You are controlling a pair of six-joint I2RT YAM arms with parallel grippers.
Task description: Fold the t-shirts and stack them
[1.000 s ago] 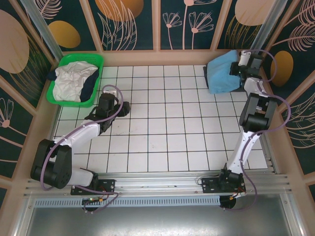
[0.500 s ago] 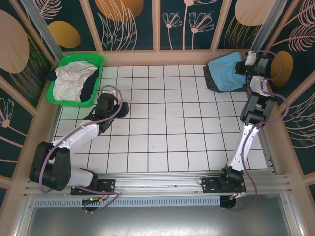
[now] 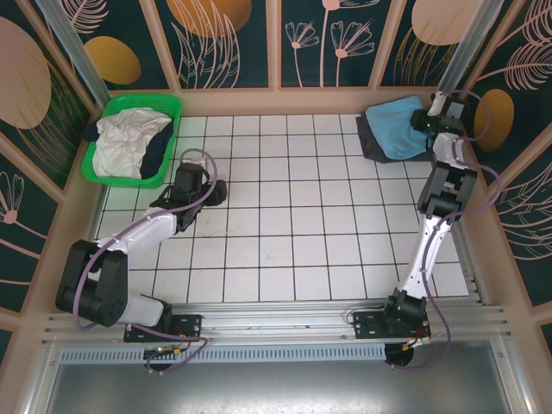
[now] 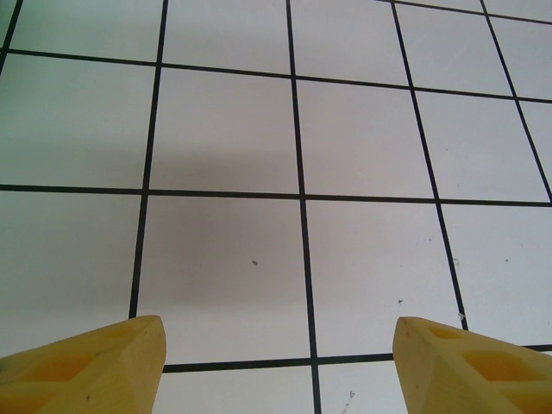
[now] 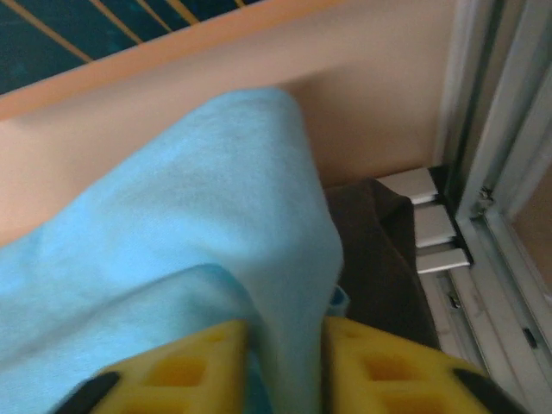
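At the table's far right corner a folded light blue t-shirt lies on top of a dark grey t-shirt. My right gripper is opening at the light blue shirt's right edge; the right wrist view shows the blue cloth between the yellow fingers, with dark cloth beside it. White and navy t-shirts sit crumpled in the green basket at the far left. My left gripper hangs open above bare tiles, its fingertips wide apart.
A wooden rim borders the tiled table at the back. A metal rail and bracket run just right of the stacked shirts. The basket stands close behind the left arm.
The right gripper has lowered the light blue shirt, laying it flatter over the dark grey one. The left arm has barely moved.
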